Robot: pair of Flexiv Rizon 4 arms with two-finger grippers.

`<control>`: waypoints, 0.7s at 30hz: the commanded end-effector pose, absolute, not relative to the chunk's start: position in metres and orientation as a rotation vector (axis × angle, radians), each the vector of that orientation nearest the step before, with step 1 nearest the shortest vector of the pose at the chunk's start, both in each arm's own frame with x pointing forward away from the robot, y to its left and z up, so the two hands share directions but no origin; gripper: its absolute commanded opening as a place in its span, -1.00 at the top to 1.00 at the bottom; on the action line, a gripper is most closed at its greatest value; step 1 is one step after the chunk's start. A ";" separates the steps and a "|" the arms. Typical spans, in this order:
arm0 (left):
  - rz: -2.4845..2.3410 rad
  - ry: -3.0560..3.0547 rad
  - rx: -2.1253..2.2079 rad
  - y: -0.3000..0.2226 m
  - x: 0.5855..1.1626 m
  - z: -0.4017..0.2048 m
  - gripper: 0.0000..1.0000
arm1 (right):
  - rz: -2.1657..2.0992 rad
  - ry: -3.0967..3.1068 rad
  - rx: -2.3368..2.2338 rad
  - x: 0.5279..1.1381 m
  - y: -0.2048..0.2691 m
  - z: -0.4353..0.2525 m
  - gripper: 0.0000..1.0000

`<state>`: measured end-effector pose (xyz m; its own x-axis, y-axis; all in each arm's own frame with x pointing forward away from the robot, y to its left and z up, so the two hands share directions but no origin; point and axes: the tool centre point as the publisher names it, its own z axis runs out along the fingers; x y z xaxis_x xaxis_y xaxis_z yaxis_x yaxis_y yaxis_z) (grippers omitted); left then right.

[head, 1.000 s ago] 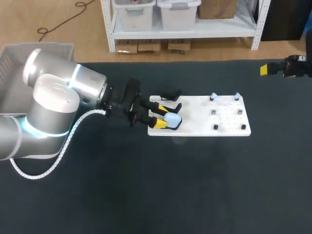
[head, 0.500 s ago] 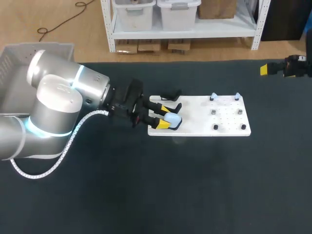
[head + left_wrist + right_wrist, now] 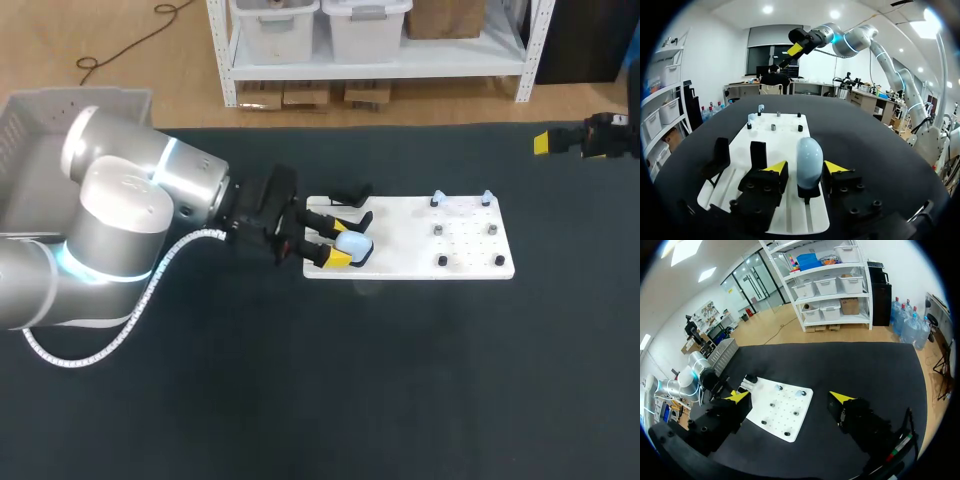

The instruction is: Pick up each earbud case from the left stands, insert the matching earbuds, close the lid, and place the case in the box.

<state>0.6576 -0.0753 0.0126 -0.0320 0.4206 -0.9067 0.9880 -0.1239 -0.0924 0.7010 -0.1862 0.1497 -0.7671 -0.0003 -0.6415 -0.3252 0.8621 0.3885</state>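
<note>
A pale blue earbud case (image 3: 353, 243) stands upright in a black stand at the left end of the white board (image 3: 460, 250). My left gripper (image 3: 336, 242) is part open around it, one yellow tip on each side. In the left wrist view the case (image 3: 809, 157) sits between the fingertips (image 3: 777, 166), still on its stand. Two more black stands (image 3: 722, 154) beside it are empty. Two small pale earbuds (image 3: 437, 198) rest on pegs at the board's far edge. My right gripper (image 3: 556, 142) hangs open and empty, high beyond the board's right end.
A grey box (image 3: 30, 130) sits at the table's far left, behind my left arm. Several small black pegs (image 3: 441, 261) dot the right half of the board. Dark table surface stretches in front of the board.
My left gripper has slid a little farther along the case and its fingers have drawn in slightly. The case stays on its stand. The right arm has not moved.
</note>
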 end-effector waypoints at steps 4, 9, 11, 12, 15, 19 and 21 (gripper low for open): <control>-1.136 1.492 1.608 -0.076 0.659 0.010 0.62 | 0.646 2.373 -0.235 0.701 -0.186 0.150 -1.00; -1.136 1.482 1.610 -0.075 0.657 0.013 1.00 | 0.646 2.373 -0.235 0.701 -0.186 0.150 -1.00; -1.132 1.475 1.613 -0.072 0.656 0.016 1.00 | 0.646 2.373 -0.235 0.701 -0.186 0.150 -1.00; -1.131 1.469 1.612 -0.070 0.655 0.020 1.00 | 0.646 2.373 -0.235 0.701 -0.186 0.150 -1.00; -1.131 1.446 1.601 -0.063 0.654 0.035 1.00 | 0.646 2.373 -0.235 0.701 -0.186 0.150 -1.00; -1.131 1.396 1.567 -0.058 0.651 0.058 1.00 | 0.646 2.373 -0.235 0.701 -0.186 0.150 -1.00; -1.141 1.369 1.543 -0.058 0.651 0.070 1.00 | 0.646 2.373 -0.235 0.701 -0.186 0.150 -1.00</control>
